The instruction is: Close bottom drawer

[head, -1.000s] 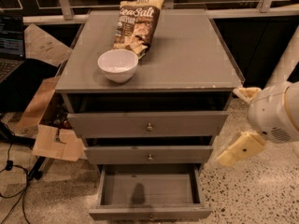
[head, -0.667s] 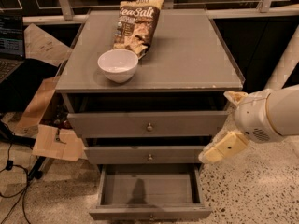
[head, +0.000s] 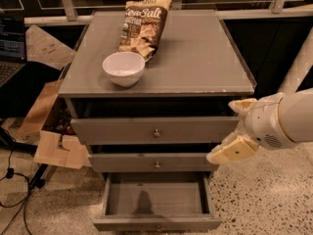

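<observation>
The bottom drawer (head: pixel 155 199) of the grey cabinet is pulled far out, showing its plain grey inside. Its low front panel (head: pixel 122 223) runs along the bottom edge of the view, with the small knob barely showing. My gripper (head: pixel 235 129) is at the cabinet's right side, level with the top and middle drawer fronts and above the bottom drawer's right rear corner. Its two cream fingers (head: pixel 231 151) are spread apart and hold nothing. The white arm reaches in from the right.
The top drawer (head: pixel 155 130) and middle drawer (head: pixel 154 162) stand slightly out. A white bowl (head: pixel 123 68) and a chip bag (head: pixel 144 26) sit on the cabinet top. Cardboard (head: pixel 55 148), cables and a laptop (head: pixel 11 48) lie to the left. Speckled floor lies to the right.
The arm and gripper have moved left, from beside the cabinet to over its right edge. The drawers have not moved.
</observation>
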`<state>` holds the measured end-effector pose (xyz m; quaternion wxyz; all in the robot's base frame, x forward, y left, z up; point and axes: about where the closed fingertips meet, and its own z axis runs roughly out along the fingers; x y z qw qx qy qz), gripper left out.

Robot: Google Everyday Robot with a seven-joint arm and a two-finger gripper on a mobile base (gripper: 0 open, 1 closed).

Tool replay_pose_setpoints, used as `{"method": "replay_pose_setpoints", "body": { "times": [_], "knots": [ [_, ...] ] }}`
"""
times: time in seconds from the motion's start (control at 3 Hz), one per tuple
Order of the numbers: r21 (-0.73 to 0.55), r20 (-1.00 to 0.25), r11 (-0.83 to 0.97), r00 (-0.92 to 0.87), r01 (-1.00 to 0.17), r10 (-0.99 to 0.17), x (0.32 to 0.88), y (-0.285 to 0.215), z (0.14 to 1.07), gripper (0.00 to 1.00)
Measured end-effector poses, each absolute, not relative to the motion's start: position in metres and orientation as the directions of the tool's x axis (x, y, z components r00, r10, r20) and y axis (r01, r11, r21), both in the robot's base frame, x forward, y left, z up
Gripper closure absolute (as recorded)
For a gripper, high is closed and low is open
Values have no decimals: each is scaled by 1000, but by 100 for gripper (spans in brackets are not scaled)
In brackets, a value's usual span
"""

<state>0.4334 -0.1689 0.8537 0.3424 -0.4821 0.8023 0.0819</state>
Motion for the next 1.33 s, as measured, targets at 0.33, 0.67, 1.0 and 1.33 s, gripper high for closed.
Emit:
{"method": "replay_pose_setpoints", "body": {
  "times": [0.33, 0.67, 1.0, 1.33],
  "knots": [
    [-199, -628, 522, -301, -830, -717, 433, -169, 854, 42],
    [-199, -628, 522, -301, -830, -717, 433, -169, 854, 64],
    [-200, -629, 522, -300, -829, -717, 433, -169, 853, 96],
    [-231, -638, 536, -290, -812, -714, 429, -171, 843, 100]
  ]
}}
